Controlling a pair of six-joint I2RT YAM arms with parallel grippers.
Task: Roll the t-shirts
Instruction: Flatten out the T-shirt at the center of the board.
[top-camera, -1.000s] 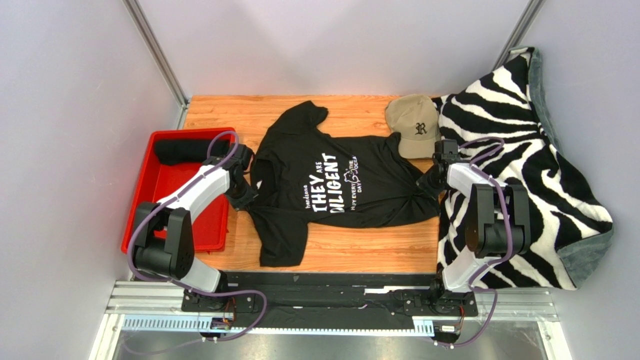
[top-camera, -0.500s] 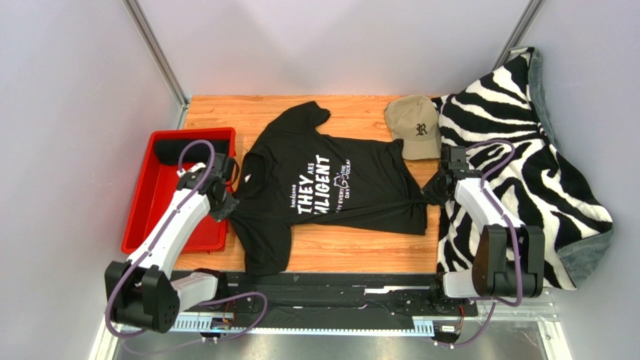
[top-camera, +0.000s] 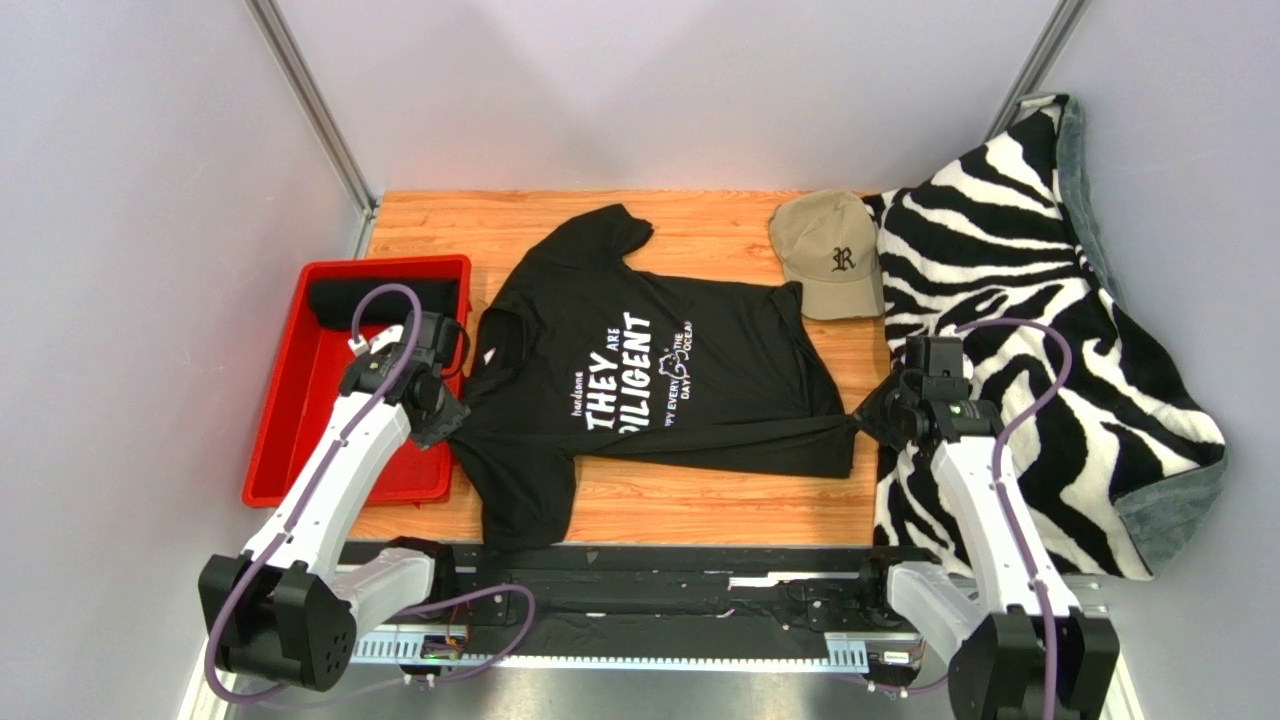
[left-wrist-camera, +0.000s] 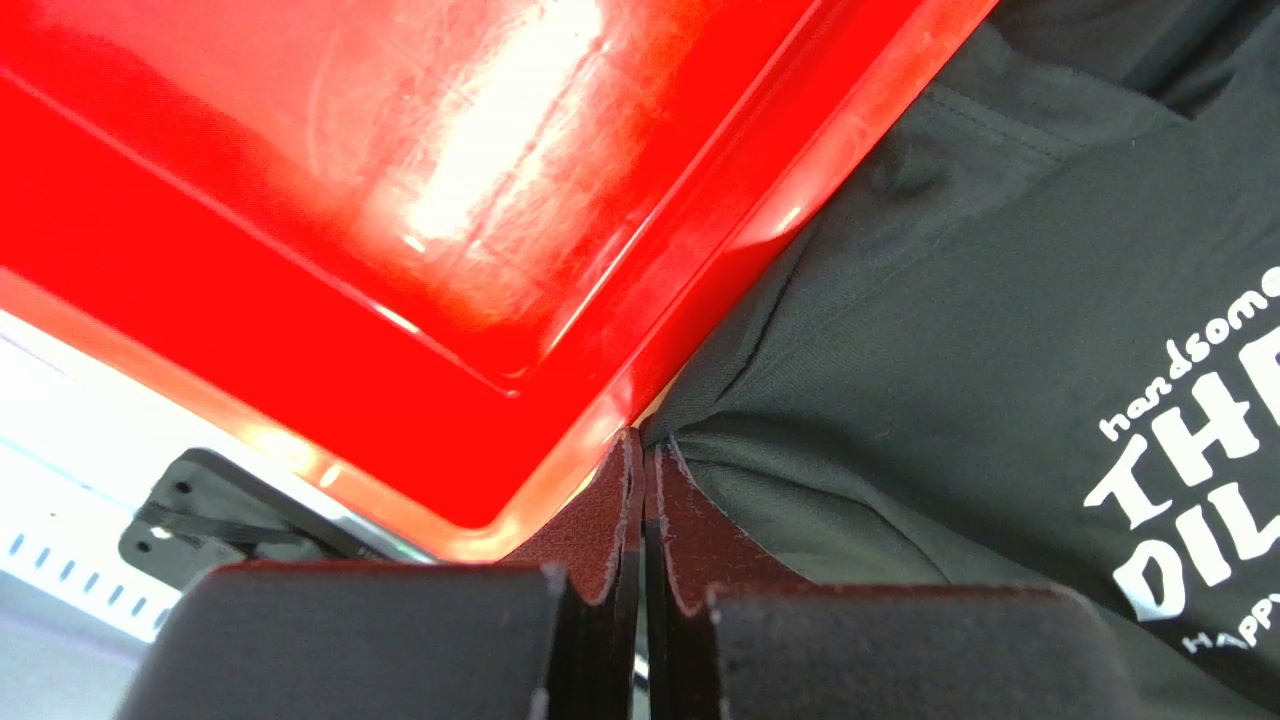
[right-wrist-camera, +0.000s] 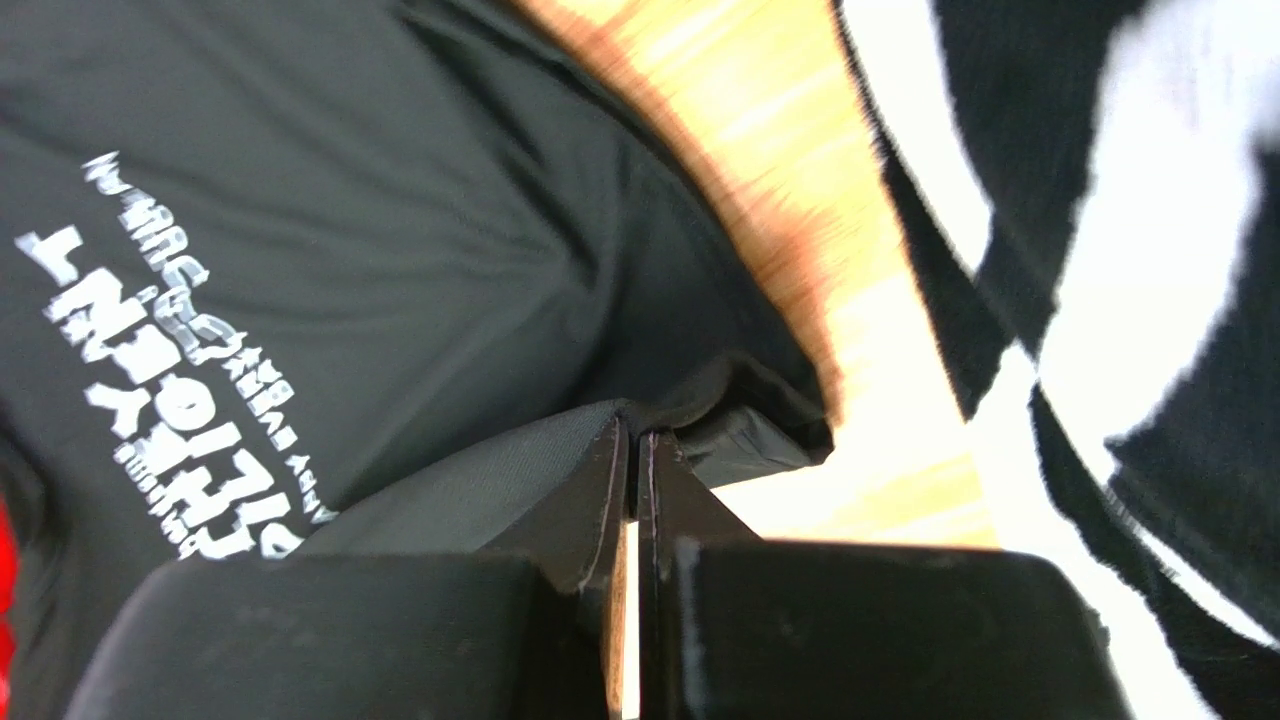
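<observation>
A black t-shirt (top-camera: 661, 383) lies print-up on the wooden counter (top-camera: 706, 510) between a red tray (top-camera: 293, 435) on the left and a zebra blanket (top-camera: 1052, 330) on the right, with a tan cap (top-camera: 831, 252) just beside its far right corner. The left gripper (top-camera: 445, 423) pinches the shirt's edge by the tray. The right gripper (top-camera: 875, 420) pinches its hem by the blanket. The wrist views show both pairs of jaws pressed tight on cloth. Only the overhead view shows the cap and a dark roll (top-camera: 376, 300) in the tray.

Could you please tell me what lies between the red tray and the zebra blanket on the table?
In the top view, the black t-shirt spans the table between red tray and zebra blanket.
</observation>
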